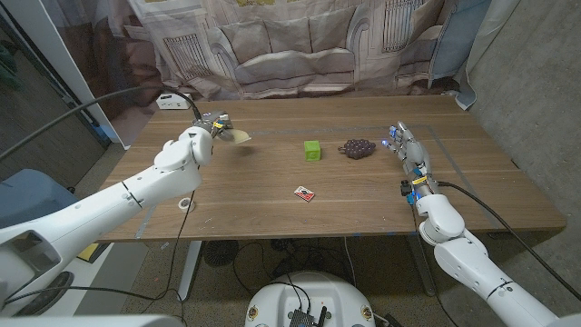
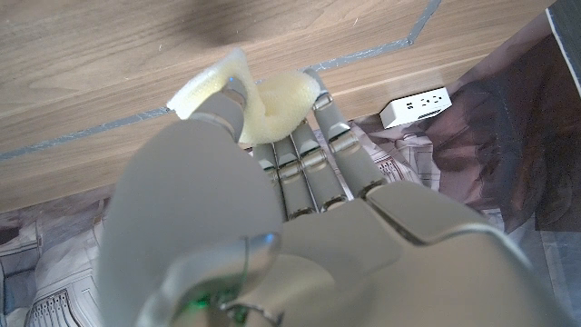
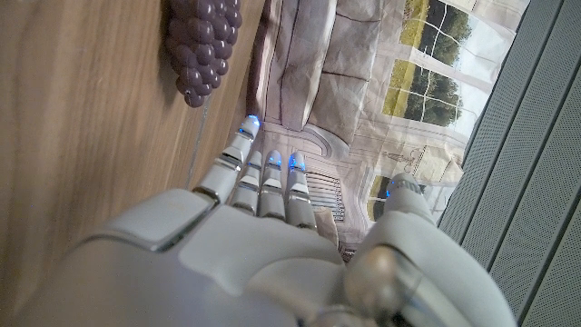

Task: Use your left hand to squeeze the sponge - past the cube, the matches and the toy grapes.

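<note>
The left hand (image 1: pixel 214 124) grips the folded yellow sponge (image 1: pixel 240 137) above the counter (image 1: pixel 272 195), while the right hand (image 1: pixel 408 153), fingers apart, holds nothing beside the toy grapes (image 1: pixel 358 147).

White power strip (image 1: pixel 172 102), tape roll (image 1: pixel 185 204)

Table (image 1: pixel 272 195): long wooden top, grey tape lines.
Behind table: draped cloth (image 1: pixel 300 45) printed with a sofa and windows.
Power strip (image 1: pixel 172 103): white, at table's far left corner.
Floor: grey, cables under table.
</note>
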`<state>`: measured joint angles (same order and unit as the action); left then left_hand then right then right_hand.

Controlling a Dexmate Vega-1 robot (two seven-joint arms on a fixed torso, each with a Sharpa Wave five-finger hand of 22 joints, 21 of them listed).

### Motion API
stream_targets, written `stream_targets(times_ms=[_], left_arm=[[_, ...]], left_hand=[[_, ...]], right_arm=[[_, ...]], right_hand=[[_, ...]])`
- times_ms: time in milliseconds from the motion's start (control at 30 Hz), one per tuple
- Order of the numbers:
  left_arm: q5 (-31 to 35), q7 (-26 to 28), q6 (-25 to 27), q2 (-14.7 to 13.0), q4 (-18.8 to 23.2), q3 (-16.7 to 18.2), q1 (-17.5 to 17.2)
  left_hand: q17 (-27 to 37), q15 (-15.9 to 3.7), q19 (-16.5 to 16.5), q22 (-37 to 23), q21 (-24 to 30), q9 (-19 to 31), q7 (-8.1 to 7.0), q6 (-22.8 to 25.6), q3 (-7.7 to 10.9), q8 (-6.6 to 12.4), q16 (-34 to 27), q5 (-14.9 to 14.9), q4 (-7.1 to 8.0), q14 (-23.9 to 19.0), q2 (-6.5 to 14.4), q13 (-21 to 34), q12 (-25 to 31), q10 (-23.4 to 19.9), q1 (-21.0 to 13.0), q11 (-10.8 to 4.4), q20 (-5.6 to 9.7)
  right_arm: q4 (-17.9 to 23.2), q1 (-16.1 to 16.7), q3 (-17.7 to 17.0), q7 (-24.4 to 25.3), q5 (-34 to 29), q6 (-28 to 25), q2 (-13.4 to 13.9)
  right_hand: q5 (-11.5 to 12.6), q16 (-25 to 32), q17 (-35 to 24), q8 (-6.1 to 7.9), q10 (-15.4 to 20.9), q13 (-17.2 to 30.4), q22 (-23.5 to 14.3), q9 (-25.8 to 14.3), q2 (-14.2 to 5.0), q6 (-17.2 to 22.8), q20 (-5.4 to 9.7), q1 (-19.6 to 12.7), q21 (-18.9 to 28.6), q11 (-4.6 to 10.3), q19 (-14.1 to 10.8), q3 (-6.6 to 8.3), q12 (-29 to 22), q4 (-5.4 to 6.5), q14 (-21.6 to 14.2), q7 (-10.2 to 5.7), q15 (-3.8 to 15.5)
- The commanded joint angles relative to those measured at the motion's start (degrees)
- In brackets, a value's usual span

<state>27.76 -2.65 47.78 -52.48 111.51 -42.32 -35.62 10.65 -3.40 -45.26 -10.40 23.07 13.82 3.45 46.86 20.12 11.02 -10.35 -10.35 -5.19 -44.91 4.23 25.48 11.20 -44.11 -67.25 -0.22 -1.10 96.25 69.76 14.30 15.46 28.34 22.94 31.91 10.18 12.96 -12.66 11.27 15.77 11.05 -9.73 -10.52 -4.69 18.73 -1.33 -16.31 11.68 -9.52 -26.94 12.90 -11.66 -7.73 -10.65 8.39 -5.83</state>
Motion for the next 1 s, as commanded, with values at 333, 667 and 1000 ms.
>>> stream_targets(times_ms=[333,667,1000], left_arm=[[2.74,2.95,-3.01,3.39,-4.70,-1.84,-1.01],[2.77,2.51,-2.26,3.13,-4.86,-1.88,-2.05],[3.03,2.03,-1.63,3.21,-5.88,-2.40,-2.23]], left_hand=[[-0.02,0.37,-0.16,-0.16,-0.07,-0.05,0.05,0.77,0.11,0.58,-0.44,0.30,-0.62,-0.20,0.06,-0.17,0.41,-0.50,0.41,-0.48,-0.27],[0.02,0.43,0.56,-0.23,-0.35,-0.27,0.06,0.11,0.29,0.34,-0.31,0.21,-0.99,0.57,0.26,-0.49,0.14,0.38,0.44,-0.28,-0.30],[0.00,0.74,1.26,-0.26,-0.63,-0.44,-0.24,-0.55,0.05,0.17,-0.12,0.25,-1.12,1.53,-0.10,-0.75,0.07,0.91,1.00,-0.39,-0.31]], right_arm=[[-0.52,0.34,-0.02,0.18,0.46,-0.10,-0.54],[-0.94,-0.34,0.38,-0.26,0.81,-0.81,-0.48],[-1.17,-1.07,0.82,-0.51,0.99,-1.64,-0.32]], right_hand=[[-0.08,0.14,-0.18,0.23,0.56,0.12,-0.20,-0.17,0.15,0.47,-0.04,-0.45,0.32,-0.08,-0.16,0.01,-0.15,-0.11,-0.11,0.36,-0.27],[-0.09,0.08,-0.21,0.18,0.59,0.12,-0.21,-0.17,0.18,0.46,-0.17,-0.44,0.17,-0.11,0.05,-0.04,-0.12,-0.09,-0.02,0.40,-0.33],[-0.09,-0.08,-0.21,0.14,0.58,0.13,-0.21,-0.17,0.17,0.44,-0.26,-0.51,0.05,-0.24,0.20,-0.04,-0.09,-0.12,0.30,0.38,-0.33]])
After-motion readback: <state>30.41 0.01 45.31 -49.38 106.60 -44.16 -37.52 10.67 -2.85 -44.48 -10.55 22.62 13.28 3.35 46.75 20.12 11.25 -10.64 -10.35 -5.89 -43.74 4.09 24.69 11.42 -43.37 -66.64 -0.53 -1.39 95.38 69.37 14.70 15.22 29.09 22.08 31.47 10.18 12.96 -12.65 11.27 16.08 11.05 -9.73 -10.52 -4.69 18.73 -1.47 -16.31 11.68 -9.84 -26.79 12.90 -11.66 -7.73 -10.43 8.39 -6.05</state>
